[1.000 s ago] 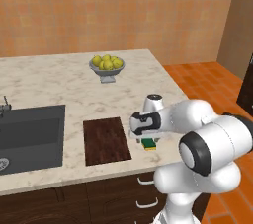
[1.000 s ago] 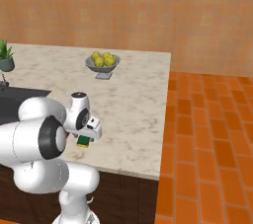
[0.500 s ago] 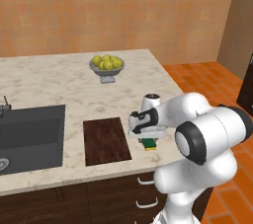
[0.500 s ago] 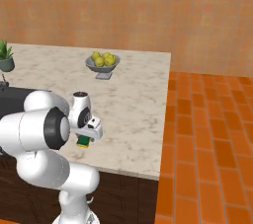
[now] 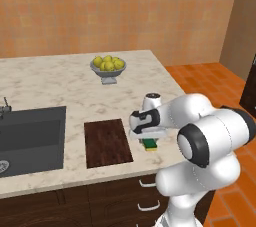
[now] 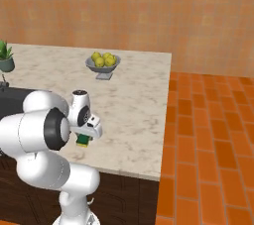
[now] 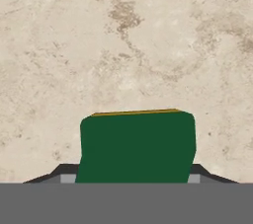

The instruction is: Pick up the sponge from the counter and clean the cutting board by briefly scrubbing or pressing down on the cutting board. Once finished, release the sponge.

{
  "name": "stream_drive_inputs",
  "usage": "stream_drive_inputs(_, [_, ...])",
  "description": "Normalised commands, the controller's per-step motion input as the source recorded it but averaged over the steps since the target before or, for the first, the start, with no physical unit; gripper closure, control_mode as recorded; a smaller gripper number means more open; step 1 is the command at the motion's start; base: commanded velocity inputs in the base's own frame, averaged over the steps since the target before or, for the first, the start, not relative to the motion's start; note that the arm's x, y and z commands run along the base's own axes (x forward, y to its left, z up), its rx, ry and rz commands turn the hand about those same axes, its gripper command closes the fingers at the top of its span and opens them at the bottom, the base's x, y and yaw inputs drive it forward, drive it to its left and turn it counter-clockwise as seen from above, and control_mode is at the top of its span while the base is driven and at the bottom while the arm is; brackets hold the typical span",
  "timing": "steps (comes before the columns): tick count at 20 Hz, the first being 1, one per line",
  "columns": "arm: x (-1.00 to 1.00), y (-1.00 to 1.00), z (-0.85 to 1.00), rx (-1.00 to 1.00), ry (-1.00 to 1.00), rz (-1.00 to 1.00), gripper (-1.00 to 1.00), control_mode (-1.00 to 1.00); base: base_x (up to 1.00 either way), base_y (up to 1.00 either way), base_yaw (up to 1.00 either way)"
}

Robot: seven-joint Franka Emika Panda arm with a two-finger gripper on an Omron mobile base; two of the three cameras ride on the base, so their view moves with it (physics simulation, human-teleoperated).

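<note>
Hand view puts the gripper (image 7: pixel 133 181) at bottom centre, its dark fingertips (image 7: pixel 63 172) flanking the sponge (image 7: pixel 137 146) on both sides, apparently clamped on it. Left base view shows the sponge at lower centre on the counter (image 5: pixel 60 83), just right of the cutting board (image 5: pixel 107 142).

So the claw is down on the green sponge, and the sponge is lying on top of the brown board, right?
Not quite. The claw is down on the sponge, but the sponge lies on the counter, beside the board, not on it. The left base view shows this.
</note>
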Motion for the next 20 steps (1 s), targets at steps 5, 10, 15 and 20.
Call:
stream_drive_inputs(5, [-0.04,0.34,0.18,-0.01,0.0,-0.08,1.0,-1.0,0.0,0.0,0.0])
stream_drive_inputs(10, [-0.01,0.52,0.29,0.0,0.01,-0.19,1.0,-1.0,0.0,0.0,0.0])
stream_drive_inputs(15, [0.0,0.77,0.11,0.0,0.03,-0.2,1.0,-1.0,0.0,0.0,0.0])
stream_drive_inputs(20, [0.0,0.79,0.0,-0.05,-0.01,-0.2,1.0,-1.0,0.0,0.0,0.0])
